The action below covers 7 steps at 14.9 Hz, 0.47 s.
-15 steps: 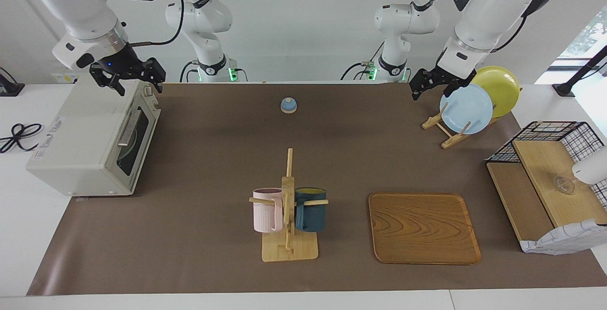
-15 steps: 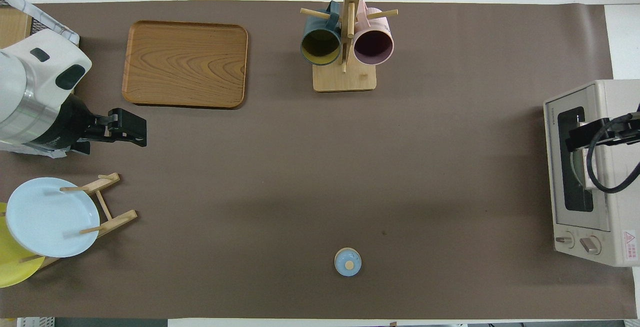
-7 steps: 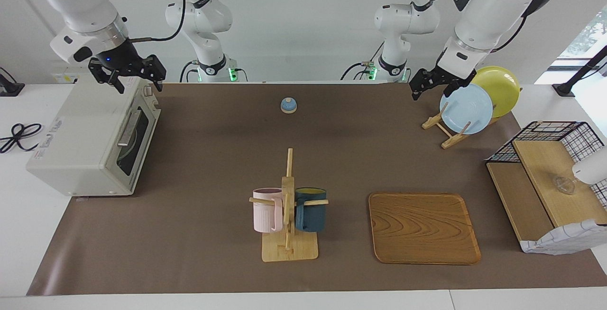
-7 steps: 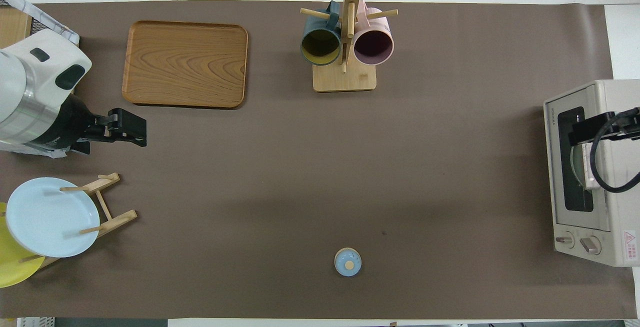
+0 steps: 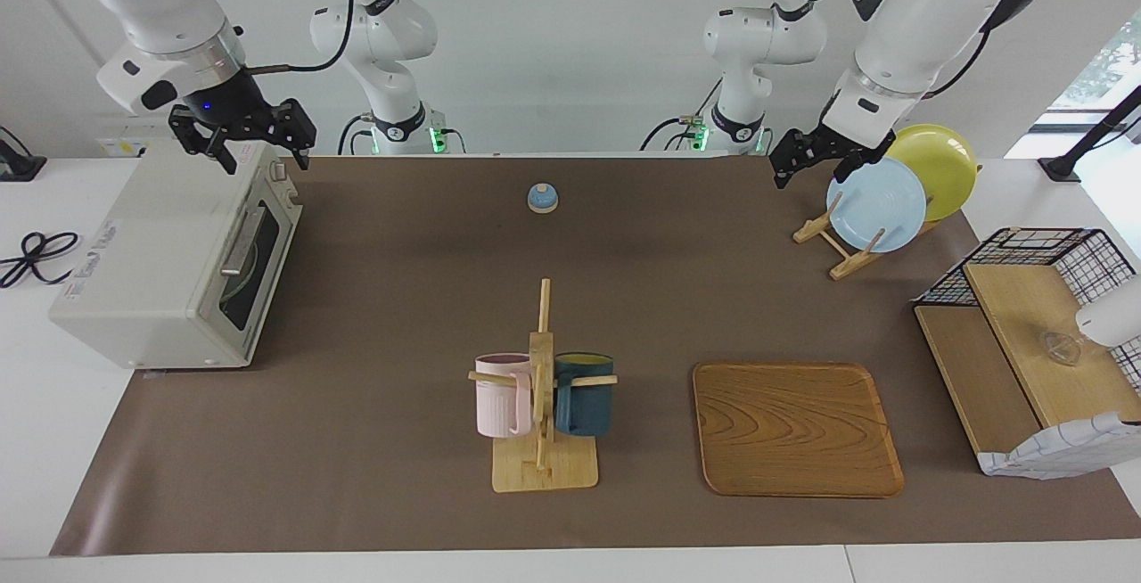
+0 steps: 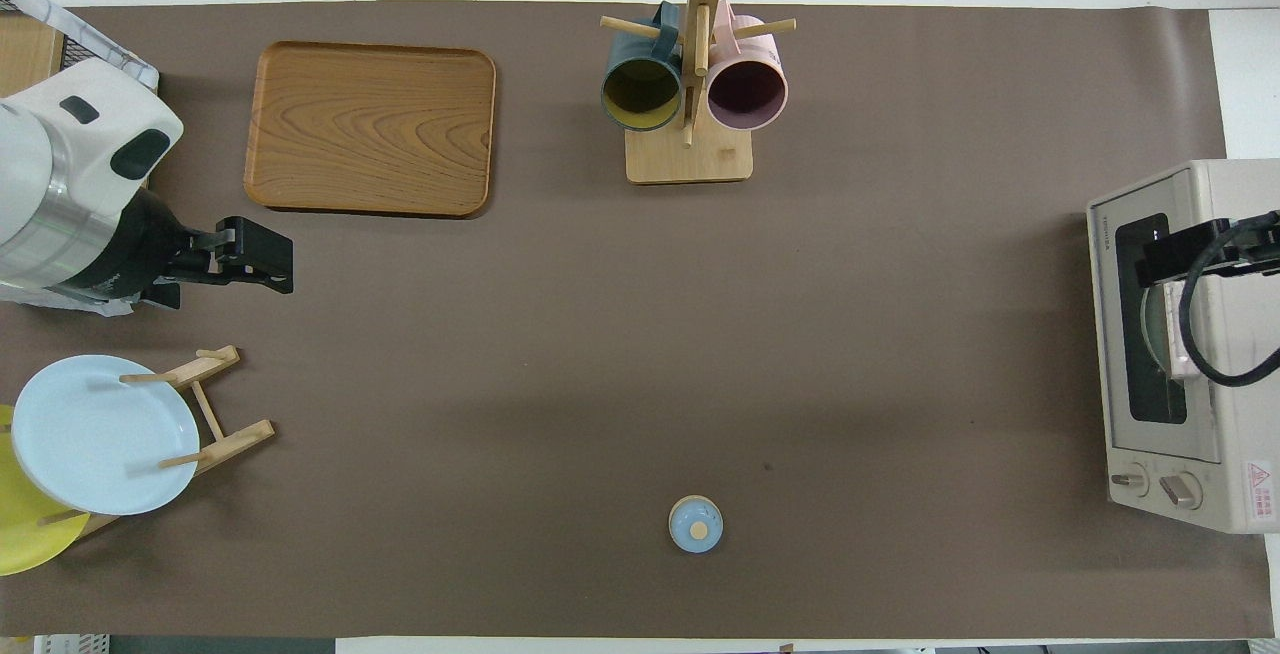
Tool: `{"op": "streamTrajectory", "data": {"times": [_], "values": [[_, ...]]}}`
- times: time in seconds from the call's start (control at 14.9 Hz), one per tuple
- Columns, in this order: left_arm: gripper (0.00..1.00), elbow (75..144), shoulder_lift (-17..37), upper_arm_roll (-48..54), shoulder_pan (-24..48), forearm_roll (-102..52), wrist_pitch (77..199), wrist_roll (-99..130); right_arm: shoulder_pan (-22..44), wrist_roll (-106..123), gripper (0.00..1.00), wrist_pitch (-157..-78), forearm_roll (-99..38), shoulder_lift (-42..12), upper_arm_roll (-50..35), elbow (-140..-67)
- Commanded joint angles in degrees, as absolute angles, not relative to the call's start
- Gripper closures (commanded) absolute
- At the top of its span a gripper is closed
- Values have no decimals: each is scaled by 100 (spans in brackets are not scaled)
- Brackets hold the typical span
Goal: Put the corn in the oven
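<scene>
Above the shut oven point(image 5: 178, 253), right gripper point(image 5: 242, 137) jaws open (empty), left gripper point(image 5: 816, 160) jaws open.

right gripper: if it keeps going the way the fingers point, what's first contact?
Likely the oven. The right gripper hangs open over the oven's top edge near the door, fingers pointing down, so it would probably meet the casing there; depth is unclear, so it might graze the door instead.

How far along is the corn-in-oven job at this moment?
Looks finished or nearly so: the oven has its door shut, and no corn shows on the table or in either gripper; whether it lies inside cannot be told through the glass. The right gripper hangs open above the oven's top. The left gripper waits open beside the plate rack. Nothing visible remains.
</scene>
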<state>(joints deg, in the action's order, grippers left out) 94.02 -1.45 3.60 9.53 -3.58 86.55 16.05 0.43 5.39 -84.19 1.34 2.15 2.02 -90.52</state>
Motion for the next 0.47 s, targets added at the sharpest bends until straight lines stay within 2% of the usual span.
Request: {"op": "streamTrajectory", "data": {"times": [0.0,0.4], "values": [[0,9483,-255,360,932,-422,8648,1608,62,475,0,-8359,62,132,229,-8930],[0,9483,-255,360,905,-422,8649,1608,9,483,0,-8402,27,114,237,-8947]]}}
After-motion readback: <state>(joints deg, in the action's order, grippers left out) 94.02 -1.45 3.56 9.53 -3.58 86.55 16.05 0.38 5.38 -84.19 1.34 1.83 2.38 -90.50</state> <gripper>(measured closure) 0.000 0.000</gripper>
